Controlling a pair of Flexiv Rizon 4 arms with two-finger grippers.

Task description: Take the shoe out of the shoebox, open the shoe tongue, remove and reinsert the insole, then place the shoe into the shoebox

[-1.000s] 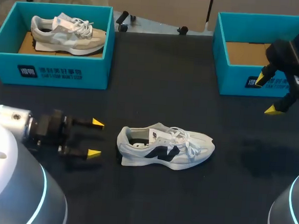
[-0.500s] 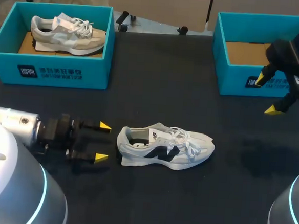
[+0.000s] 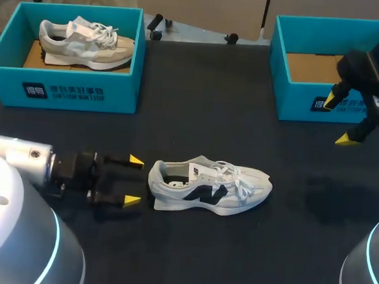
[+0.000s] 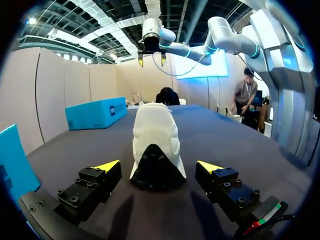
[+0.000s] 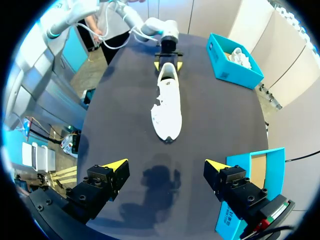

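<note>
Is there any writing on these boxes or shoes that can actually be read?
Left shoebox: white print on its front wall, too blurred to read.
Right shoebox: white print on its front, partly behind the right hand, only partly readable.
Shoe on the table: small tongue label, too small to read.
Only "CAN'T STOP" on the right box is legible.

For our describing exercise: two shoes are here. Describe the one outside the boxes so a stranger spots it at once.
On the dark table, nearer the robot than the teal boxes, the shoe sits alone, heel toward the left claw. Unlike the beige shoe in the left box, it is white with a black mark.
</note>
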